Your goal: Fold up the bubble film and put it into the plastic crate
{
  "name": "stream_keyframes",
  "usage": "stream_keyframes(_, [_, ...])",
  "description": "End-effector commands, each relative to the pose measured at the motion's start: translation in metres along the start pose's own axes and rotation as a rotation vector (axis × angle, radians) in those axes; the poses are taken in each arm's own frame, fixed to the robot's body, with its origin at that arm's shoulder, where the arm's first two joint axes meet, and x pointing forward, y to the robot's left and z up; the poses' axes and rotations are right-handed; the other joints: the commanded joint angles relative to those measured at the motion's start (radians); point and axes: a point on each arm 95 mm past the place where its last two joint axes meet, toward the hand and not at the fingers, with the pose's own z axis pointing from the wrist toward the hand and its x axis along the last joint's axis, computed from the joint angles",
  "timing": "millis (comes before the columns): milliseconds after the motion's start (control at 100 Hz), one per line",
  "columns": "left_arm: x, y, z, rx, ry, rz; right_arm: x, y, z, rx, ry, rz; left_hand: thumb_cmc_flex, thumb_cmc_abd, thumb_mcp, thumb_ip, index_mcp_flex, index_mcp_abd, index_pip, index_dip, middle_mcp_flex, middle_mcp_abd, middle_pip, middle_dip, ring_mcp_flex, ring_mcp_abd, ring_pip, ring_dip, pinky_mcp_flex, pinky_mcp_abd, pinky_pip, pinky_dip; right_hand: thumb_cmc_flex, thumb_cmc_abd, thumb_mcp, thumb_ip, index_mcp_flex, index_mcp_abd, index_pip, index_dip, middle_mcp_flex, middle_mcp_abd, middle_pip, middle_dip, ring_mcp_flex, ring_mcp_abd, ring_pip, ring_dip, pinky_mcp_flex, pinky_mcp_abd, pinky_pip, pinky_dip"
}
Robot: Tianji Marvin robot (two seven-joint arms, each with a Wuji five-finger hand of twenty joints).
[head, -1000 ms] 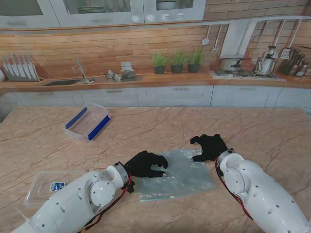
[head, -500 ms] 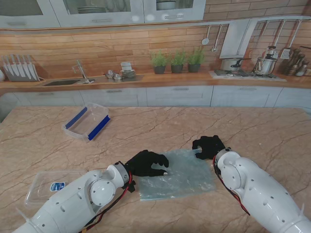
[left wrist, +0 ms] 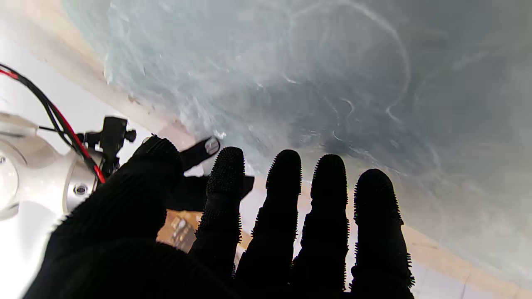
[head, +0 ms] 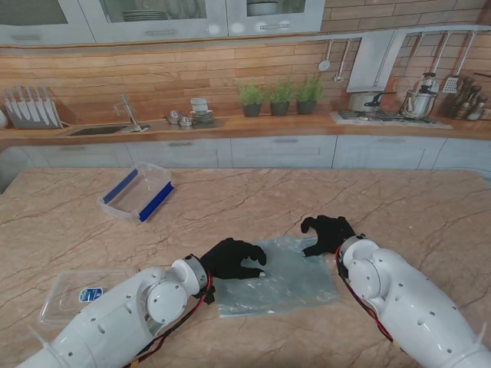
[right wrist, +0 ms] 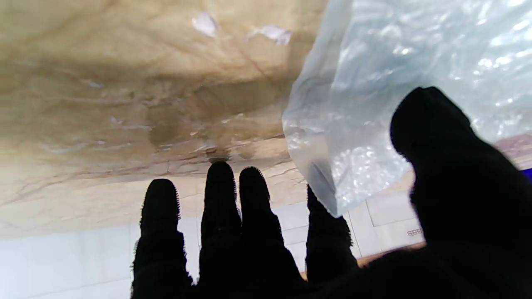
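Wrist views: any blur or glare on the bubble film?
Left wrist view: bubble film soft and smeared, no bubbles resolved. Right wrist view: film sharper, bright specular glints on its bubbles; right hand thumb out of focus. Stand view: evenly lit and sharp.

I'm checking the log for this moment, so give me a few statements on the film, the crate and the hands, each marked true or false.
1. The bubble film lies on the table. True.
2. The film is already in the plastic crate. False: the crate holds no film and stands farther from me, to the left.
3. The right hand is at the film's far right corner. True.
4. The left hand holds the crate. False: it is at the film's left edge.
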Motion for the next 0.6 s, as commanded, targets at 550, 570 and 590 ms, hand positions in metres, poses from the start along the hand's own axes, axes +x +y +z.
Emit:
stream_keyframes(550, [-0.0117, 0.0072, 0.0034, -0.137, -0.033, -0.009, 0.0027, -0.0113, 0.009, 0.009, -0.063, 0.061, 0.046, 0.055, -0.079, 0.049, 0.025, 0.003, -0.06, -0.003, -0.01, 0.011, -0.039, -0.026, -0.015, 0.029, -0.01, -0.014, -0.017, 0.009, -0.016, -0.013, -0.004, 0.023, 0.105, 0.025, 0.059, 0.023, -0.08, -0.103, -0.039, 0.028, 0.011, -0.008, -0.018, 0.02, 0.023, 0.005, -0.022, 0.007, -0.051, 0.053])
stream_keyframes(570, [-0.0118, 0.0071, 0.0033, -0.138, -0.034, -0.009, 0.0027, -0.0117, 0.0091, 0.017, -0.064, 0.057, 0.047, 0.055, -0.08, 0.049, 0.026, 0.003, -0.06, -0.003, -0.01, 0.011, -0.038, -0.026, -0.014, 0.028, -0.01, -0.014, -0.016, 0.008, -0.015, -0.013, 0.001, 0.011, 0.125, 0.024, 0.092, 0.018, -0.066, -0.1, -0.038, 0.029, 0.012, -0.009, -0.02, 0.018, 0.023, 0.002, -0.022, 0.007, -0.053, 0.053])
stream_keyframes(590, [-0.0119, 0.0071, 0.0033, -0.139, -0.035, -0.009, 0.0027, -0.0121, 0.009, 0.027, -0.065, 0.052, 0.047, 0.056, -0.081, 0.049, 0.025, 0.003, -0.061, -0.002, -0.011, 0.011, -0.039, -0.026, -0.015, 0.028, -0.01, -0.014, -0.017, 0.007, -0.015, -0.013, 0.008, 0.003, 0.141, 0.023, 0.119, 0.013, -0.055, -0.097, -0.038, 0.03, 0.013, -0.01, -0.021, 0.017, 0.022, 0.0, -0.022, 0.007, -0.054, 0.053])
